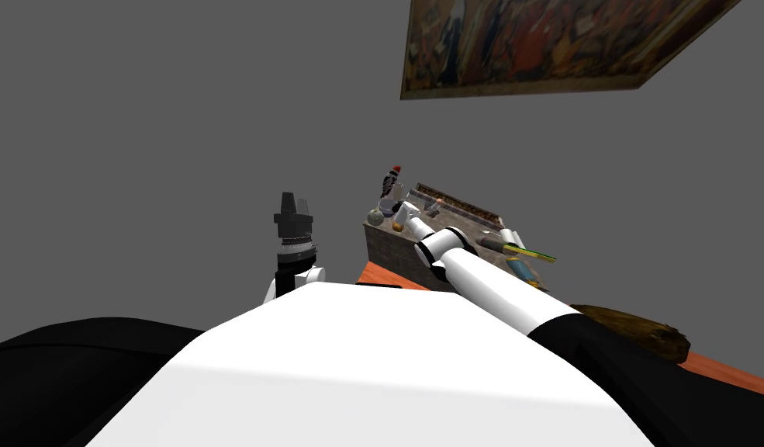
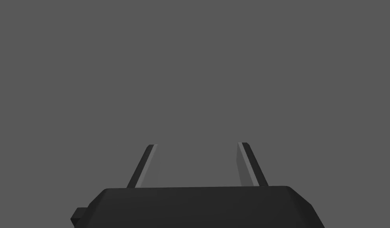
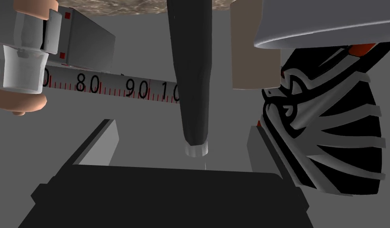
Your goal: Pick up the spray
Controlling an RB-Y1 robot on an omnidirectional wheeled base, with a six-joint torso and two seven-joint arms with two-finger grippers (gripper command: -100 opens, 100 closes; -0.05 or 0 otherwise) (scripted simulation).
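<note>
The spray (image 1: 391, 181) is a black-and-white striped bottle with a red cap, standing at the far corner of a small stone-topped table (image 1: 388, 248). My right arm reaches over the table to it. In the right wrist view the striped spray (image 3: 328, 138) lies just outside one finger of my right gripper (image 3: 182, 140), which is open. A slender dark tapered thing with a clear tip (image 3: 192, 79) sits in the gap between the fingers, touching neither. My left gripper (image 1: 293, 203) is raised to the left of the table, open (image 2: 196, 148) and empty.
A numbered measuring tape (image 3: 91, 85) and a white cylinder with pinkish ends (image 3: 23, 71) lie beyond the right gripper. A small ball (image 1: 375, 218), a green-yellow tool (image 1: 531, 252) and other small items crowd the table. A painting (image 1: 543, 39) hangs on the grey wall.
</note>
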